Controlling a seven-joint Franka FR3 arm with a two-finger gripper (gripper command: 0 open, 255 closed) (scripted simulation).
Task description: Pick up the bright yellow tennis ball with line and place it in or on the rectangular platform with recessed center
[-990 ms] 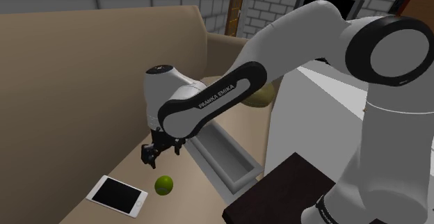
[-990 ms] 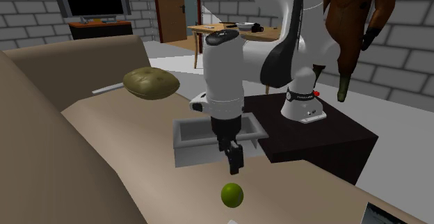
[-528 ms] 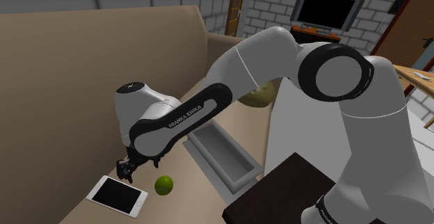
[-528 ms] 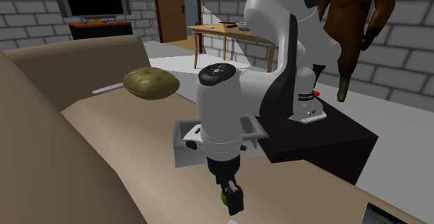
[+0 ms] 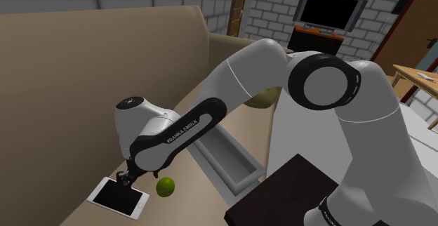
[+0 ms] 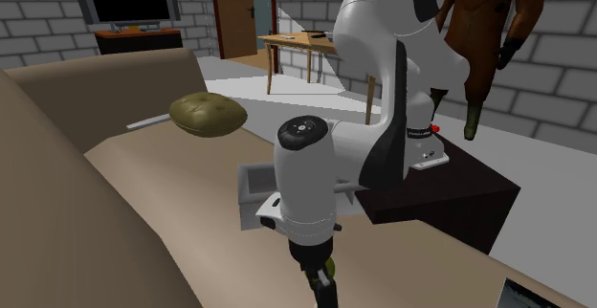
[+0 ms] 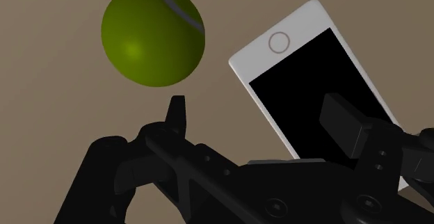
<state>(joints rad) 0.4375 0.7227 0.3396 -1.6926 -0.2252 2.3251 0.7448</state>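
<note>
The gripper (image 5: 126, 178) has dropped lower and swung to the shoulder view's left, past the tennis ball (image 5: 166, 186), and now hangs over the white smartphone (image 5: 118, 197). Its fingers stand spread, clasping nothing. The yellow-green ball lies on the tan surface (image 5: 188, 205), between the smartphone and the grey tray (image 5: 242, 163).

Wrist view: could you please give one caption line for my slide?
Open gripper hovers over a white phone on the tan surface; the yellow-green tennis ball lies beside it, ungrasped.
</note>
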